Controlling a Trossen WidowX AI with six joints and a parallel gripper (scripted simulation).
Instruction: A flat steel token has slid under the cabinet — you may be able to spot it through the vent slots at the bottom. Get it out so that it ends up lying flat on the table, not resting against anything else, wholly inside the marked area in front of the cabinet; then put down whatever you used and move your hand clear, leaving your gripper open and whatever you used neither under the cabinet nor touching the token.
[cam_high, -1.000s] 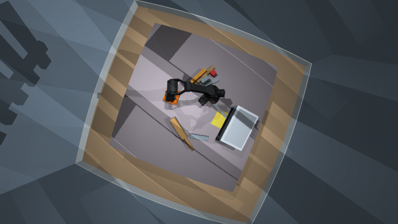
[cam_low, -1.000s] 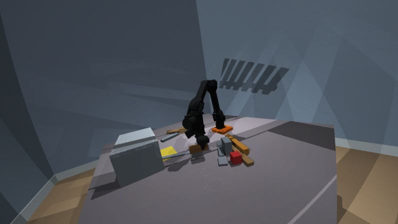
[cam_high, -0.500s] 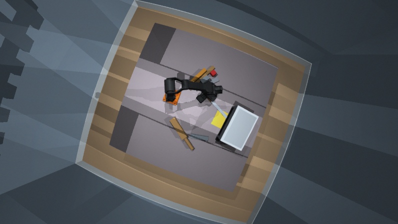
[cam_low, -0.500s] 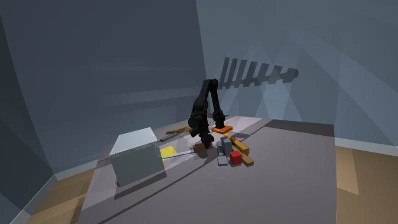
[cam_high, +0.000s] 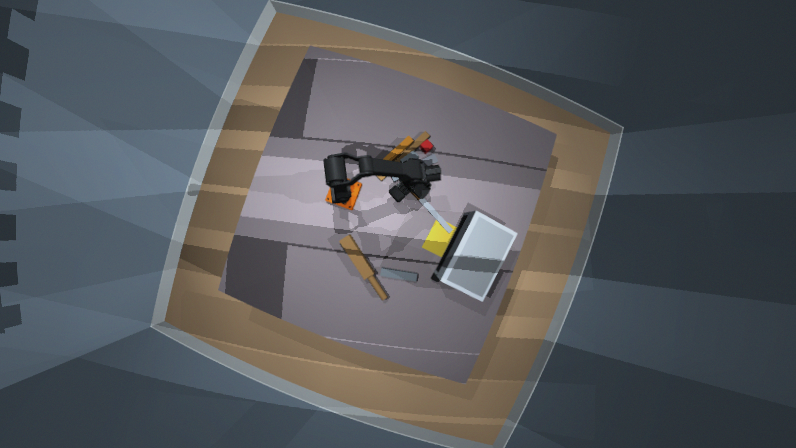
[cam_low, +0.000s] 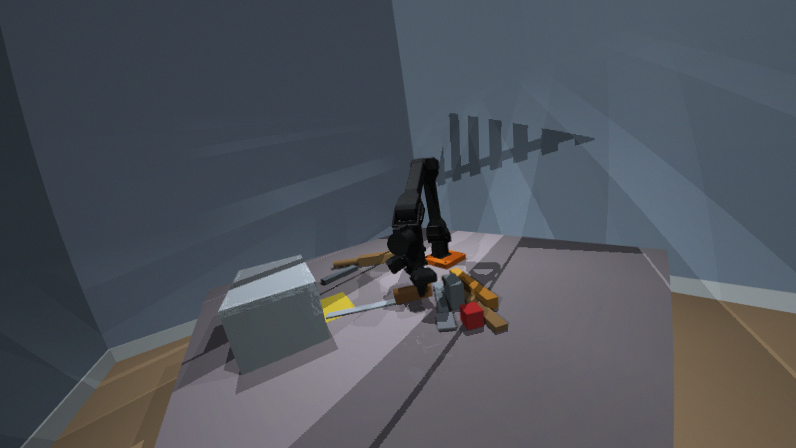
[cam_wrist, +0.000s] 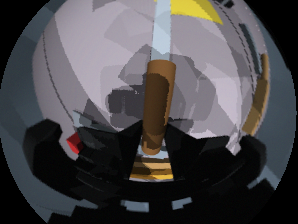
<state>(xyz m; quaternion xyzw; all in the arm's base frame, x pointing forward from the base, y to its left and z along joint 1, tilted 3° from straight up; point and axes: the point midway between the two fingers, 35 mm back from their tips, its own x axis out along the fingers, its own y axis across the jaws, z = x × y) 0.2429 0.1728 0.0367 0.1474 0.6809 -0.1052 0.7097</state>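
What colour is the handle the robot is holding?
Brown, seen best in the wrist view.
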